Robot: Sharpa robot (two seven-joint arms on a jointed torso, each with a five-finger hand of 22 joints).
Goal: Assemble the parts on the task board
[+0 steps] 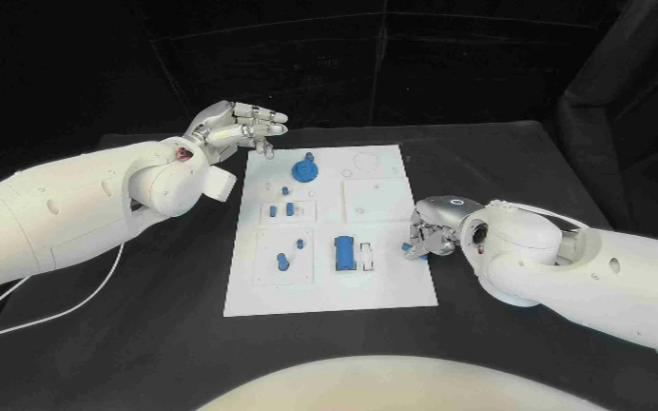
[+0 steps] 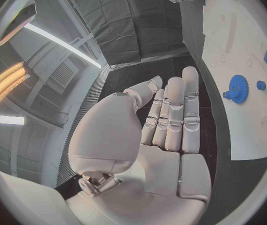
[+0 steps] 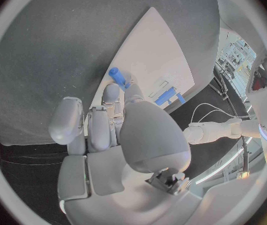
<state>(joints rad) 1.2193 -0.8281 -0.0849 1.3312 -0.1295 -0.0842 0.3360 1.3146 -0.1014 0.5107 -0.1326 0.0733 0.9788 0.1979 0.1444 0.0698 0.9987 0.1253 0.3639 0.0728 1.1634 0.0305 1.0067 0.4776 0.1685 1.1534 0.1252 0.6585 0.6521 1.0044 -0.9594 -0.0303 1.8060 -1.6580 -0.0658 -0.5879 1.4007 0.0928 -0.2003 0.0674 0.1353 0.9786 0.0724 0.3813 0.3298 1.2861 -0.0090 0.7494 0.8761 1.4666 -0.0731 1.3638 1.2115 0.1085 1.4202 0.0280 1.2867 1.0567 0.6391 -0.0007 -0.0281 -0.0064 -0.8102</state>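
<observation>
The white task board [image 1: 391,278] lies in the middle of the black table. On it are a blue gear [image 1: 304,171], a few small blue pegs [image 1: 282,209] and a blue block [image 1: 343,253] beside a pale bar [image 1: 368,255]. My left hand [image 1: 241,129] hovers over the board's far left corner; its fingers [image 2: 174,115] lie straight and side by side with nothing in them. The gear [image 2: 238,89] lies past those fingertips. My right hand [image 1: 436,236] is at the board's right edge and pinches a small blue peg [image 1: 412,250] [image 3: 116,75] between thumb and a fingertip.
A white cable [image 1: 62,306] trails over the table's left side under my left arm. Black curtains close off the back. The board [image 3: 152,50] has a flat square plate [image 1: 368,199] in its right half.
</observation>
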